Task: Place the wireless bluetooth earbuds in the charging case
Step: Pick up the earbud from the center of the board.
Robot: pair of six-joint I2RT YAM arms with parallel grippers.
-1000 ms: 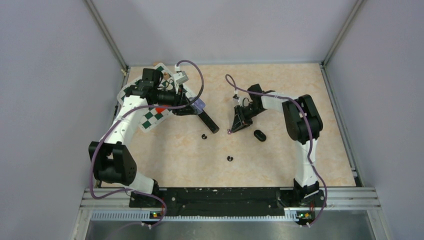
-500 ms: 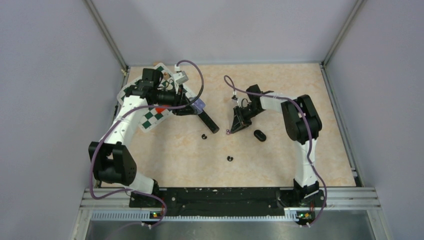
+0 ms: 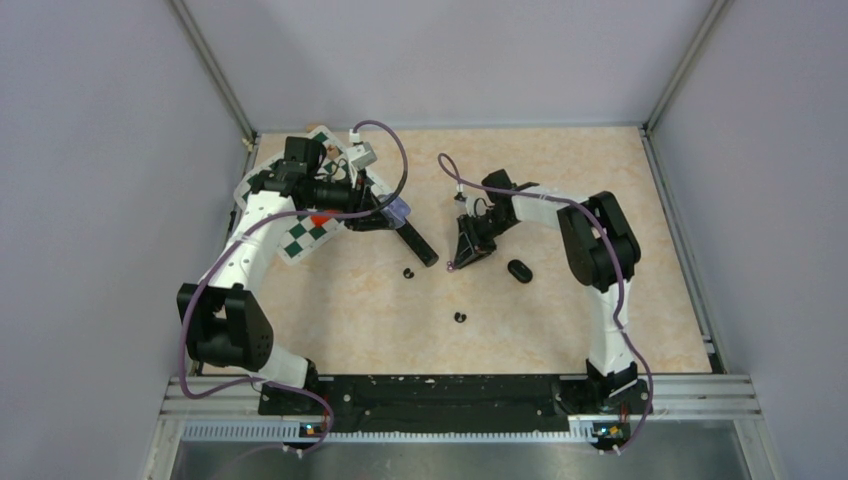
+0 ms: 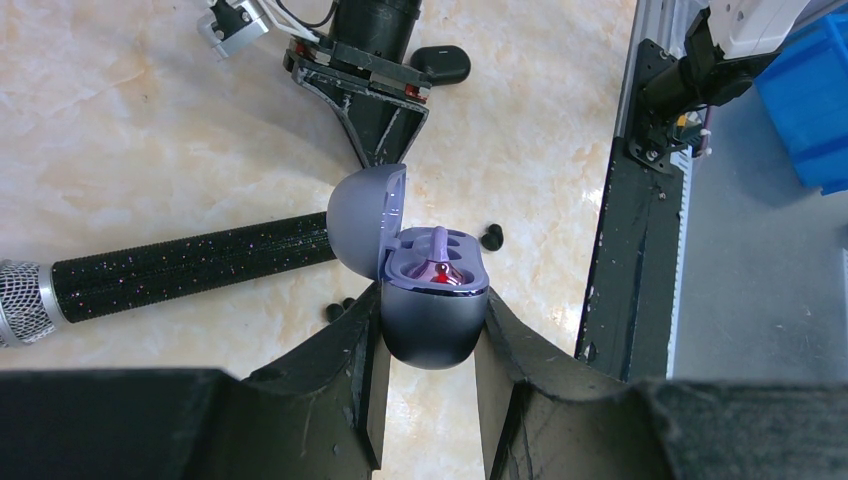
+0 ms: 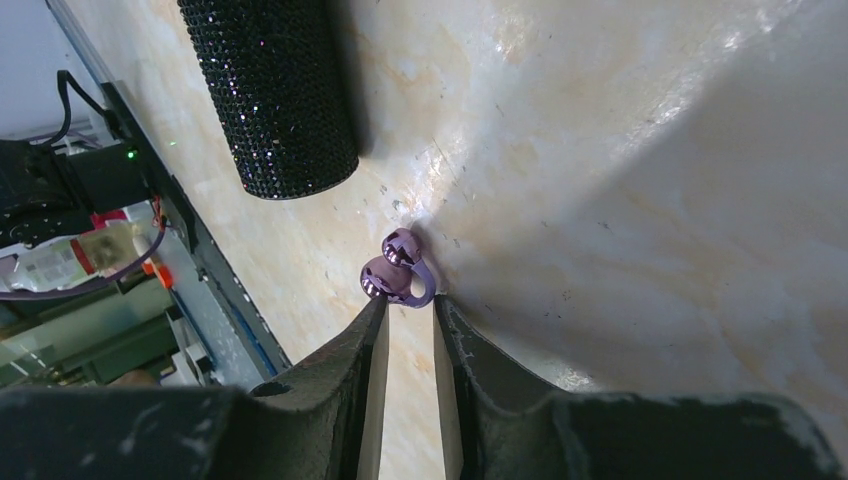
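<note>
My left gripper (image 4: 430, 308) is shut on a grey-purple charging case (image 4: 435, 335), held above the table with its lid (image 4: 362, 220) swung open. One purple earbud (image 4: 440, 268) sits in a well of the case. My right gripper (image 5: 408, 305) is low over the table just right of centre, its fingertips nipping a second purple earbud (image 5: 396, 276) at their very ends, jaws narrow. In the top view this gripper (image 3: 453, 263) points toward the left gripper (image 3: 397, 212). Two black earbuds (image 3: 408, 272) (image 3: 460, 318) lie loose on the table.
A long black glitter microphone (image 3: 418, 245) lies between the grippers, its end close to the right fingertips (image 5: 275, 90). A black oval case (image 3: 518, 271) lies shut just right of the right gripper. A checkered board (image 3: 300, 235) lies under the left arm.
The right gripper has shifted a little left, toward the microphone, with the purple earbud staying at its tips. The left gripper and its case have not moved.
</note>
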